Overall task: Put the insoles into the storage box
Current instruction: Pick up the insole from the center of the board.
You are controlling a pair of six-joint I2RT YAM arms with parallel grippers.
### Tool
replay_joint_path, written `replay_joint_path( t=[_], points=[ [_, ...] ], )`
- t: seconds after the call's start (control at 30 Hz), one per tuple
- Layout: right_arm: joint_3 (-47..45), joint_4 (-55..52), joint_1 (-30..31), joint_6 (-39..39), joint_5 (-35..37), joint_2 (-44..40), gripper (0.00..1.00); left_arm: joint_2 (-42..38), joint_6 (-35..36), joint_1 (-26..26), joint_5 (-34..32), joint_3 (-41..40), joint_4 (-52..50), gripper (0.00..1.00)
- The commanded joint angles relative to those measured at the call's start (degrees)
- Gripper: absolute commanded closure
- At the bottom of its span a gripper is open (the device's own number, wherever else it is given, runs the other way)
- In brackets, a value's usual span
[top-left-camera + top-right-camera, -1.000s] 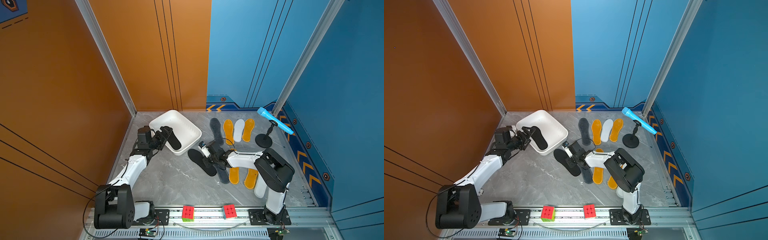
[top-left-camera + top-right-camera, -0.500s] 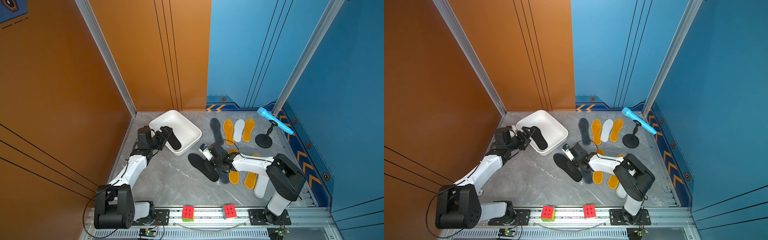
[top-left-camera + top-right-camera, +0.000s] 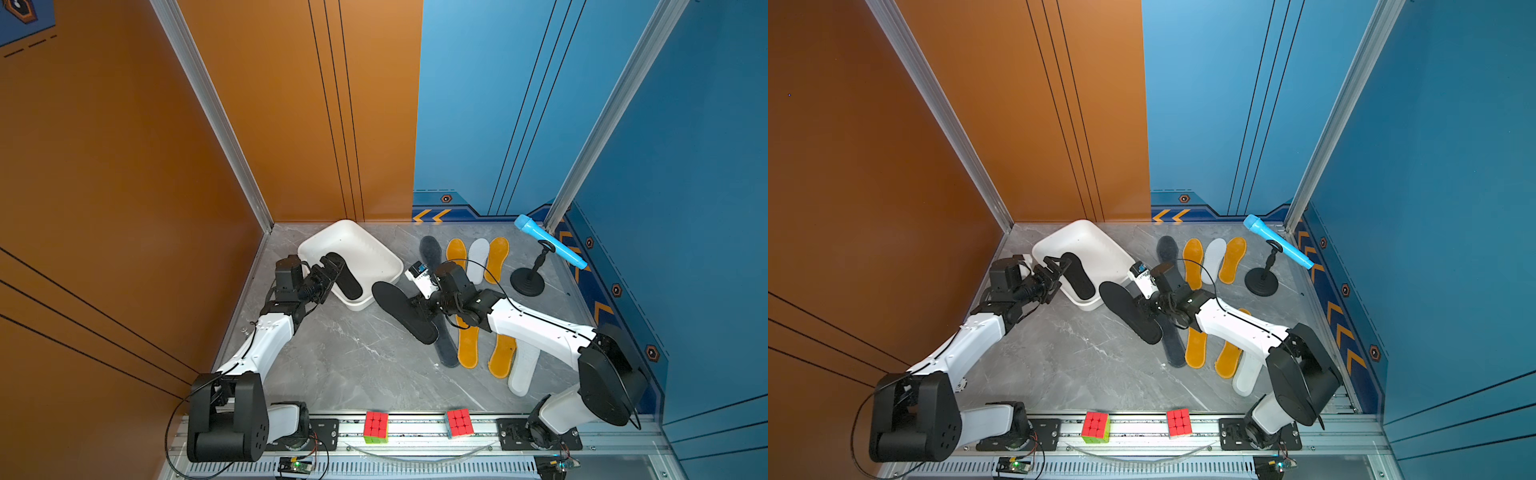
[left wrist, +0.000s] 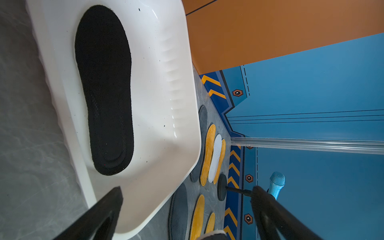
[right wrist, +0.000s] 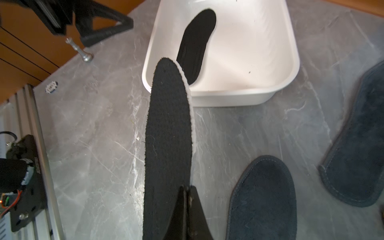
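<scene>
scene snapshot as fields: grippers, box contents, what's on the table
left gripper: open, empty, over the storage box edge
right gripper: shut on a black insole, toe toward the box
storage box: one other black insole inside
table: two dark grey insoles, four orange insoles, two white insoles
extras: blue microphone, two cubes

Grey marbled counter (image 3: 353,365), walled in two colours.
Orange wall panels (image 3: 124,166) fill the left of the frame, blue panels (image 3: 685,145) the right; aluminium posts (image 3: 210,112) mark the corners.
</scene>
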Motion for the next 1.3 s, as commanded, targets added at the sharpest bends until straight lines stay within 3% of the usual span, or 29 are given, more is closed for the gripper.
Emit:
replay_joint_path(
  t=[0.0,0.23,0.4,0.53,0.7,0.9,1.03,1.27],
  points=[
    [4.2,-0.2,-2.5,4.2,-2.2,-0.4,1.00,0.5,1.0,-1.4,-0.2,1.0,1.3,0.02],
    [13.9,4.2,-5.5,11.5,-4.2,6.1,1.00,3.0,1.5,-9.5,-2.7,3.6,5.5,0.00],
    [21.0,4.6,-5.2,14.3,-4.3,12.0,1.00,7.6,-0.3,-14.4,-3.5,5.1,12.0,0.09],
    [23.8,5.1,-4.6,15.7,-4.6,15.3,1.00,9.6,-1.7,-16.1,-3.9,6.6,14.1,0.19],
    [24.5,6.0,-4.5,16.7,-5.3,17.1,1.00,9.5,-1.6,-17.0,-5.0,7.1,14.0,0.23],
    [24.0,8.4,-4.3,18.7,-6.9,18.5,1.00,10.2,-1.6,-17.0,-4.8,7.3,14.1,0.36],
    [24.0,8.9,-4.4,19.3,-6.9,19.3,1.00,10.1,-1.8,-17.0,-4.8,6.9,14.1,0.53],
    [24.0,8.9,-4.5,19.2,-6.6,19.5,1.00,10.5,-2.0,-16.8,-4.5,7.0,14.2,0.72]
  ],
)
